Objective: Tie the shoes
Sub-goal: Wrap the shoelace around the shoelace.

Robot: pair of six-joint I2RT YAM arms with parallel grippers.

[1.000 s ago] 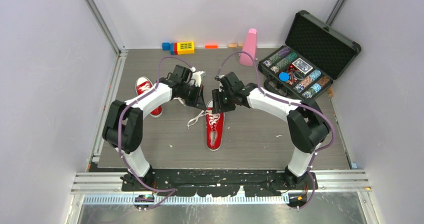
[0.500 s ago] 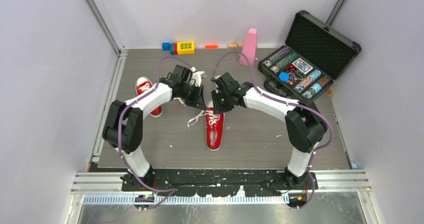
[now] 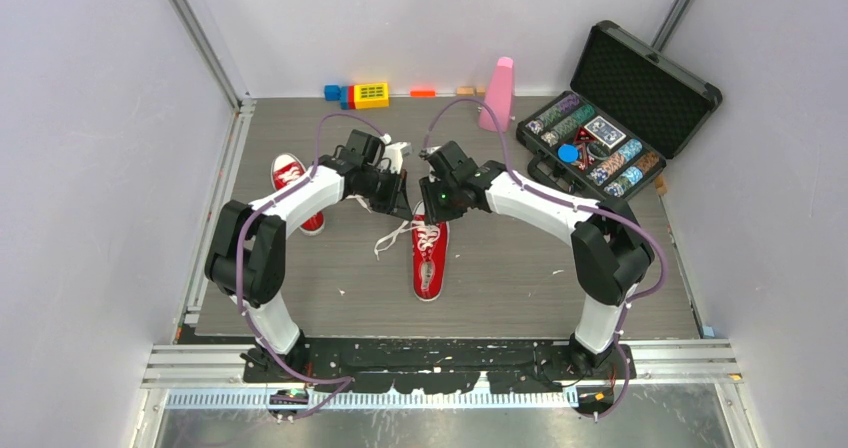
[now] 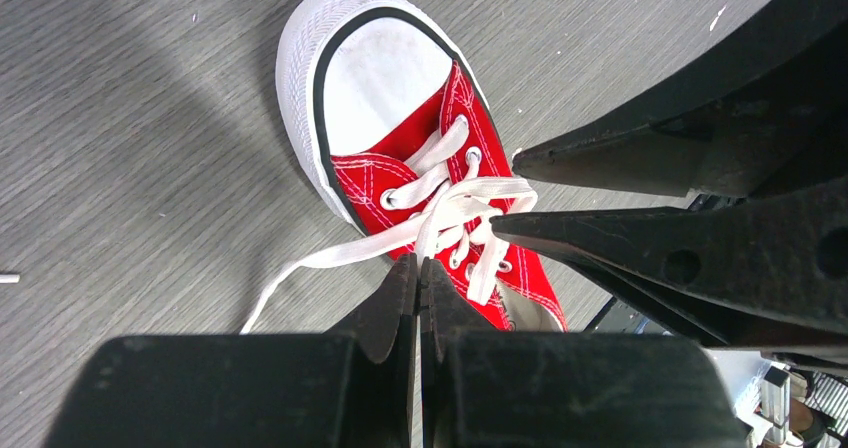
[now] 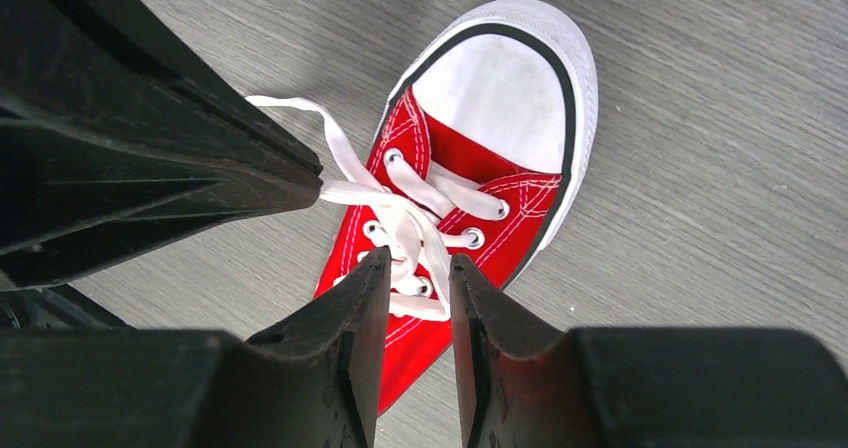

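My left gripper [image 4: 417, 265] is pressed together on a strand of the white lace [image 4: 340, 253]. The shoe I'm working on [image 4: 372, 173] lies just ahead of and below those fingertips, toe pointing away from them. I hold the strand up and off to the side, probably so that it stays taut and clear of the eyelets while my other hand works.

My right gripper [image 5: 412, 268] hangs directly over the crossing of the laces. Its jaws stand a little apart and straddle the bunched strands beneath them, not clamped on anything I can make out. That gap looks right for pinching the next strand and drawing it through. No bow shows yet, so I judge the knot unfinished.

The second shoe [image 3: 290, 175] sits well out beyond my left forearm, partly hidden by it, its laces too small to judge.

Compared with a second ago, my right hand has slid closer to my left one, tightening in over the laces. My left hand and the shoe have not shifted.
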